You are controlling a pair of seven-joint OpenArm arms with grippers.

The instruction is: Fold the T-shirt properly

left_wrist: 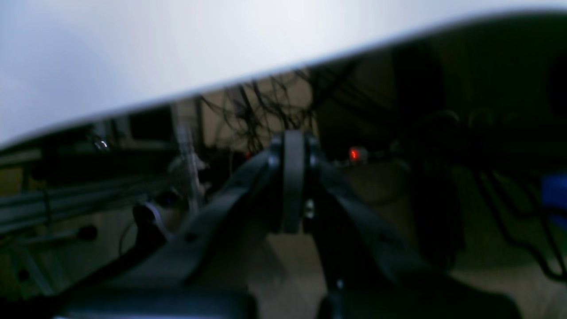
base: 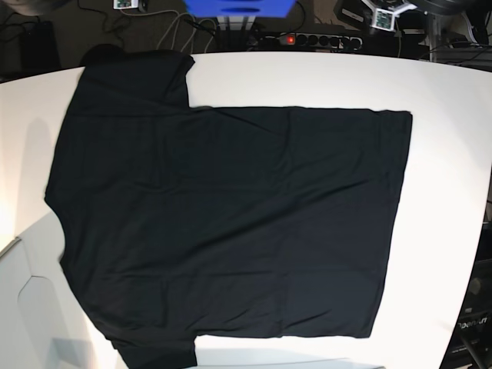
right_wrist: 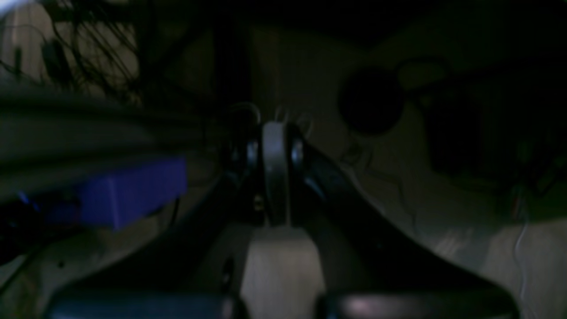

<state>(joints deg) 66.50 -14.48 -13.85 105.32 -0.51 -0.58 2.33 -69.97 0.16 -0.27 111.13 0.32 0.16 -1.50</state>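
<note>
The T-shirt (base: 231, 223) lies spread flat on the white table (base: 450, 192), plain black side up. Its sleeves are at the top left and bottom left, and its straight hem runs down the right. Neither gripper shows in the base view. In the left wrist view my left gripper (left_wrist: 293, 150) is shut with nothing in it, hanging off the table's edge (left_wrist: 133, 53). My right gripper (right_wrist: 275, 146) is likewise shut and empty in the dim right wrist view, over the floor. No part of the shirt appears in either wrist view.
Beyond the table's far edge sit a blue box (base: 238, 8), a power strip with a red light (base: 290, 38) and tangled cables. The blue box (right_wrist: 128, 190) also shows left of my right gripper. Dark equipment stands to the right of the table.
</note>
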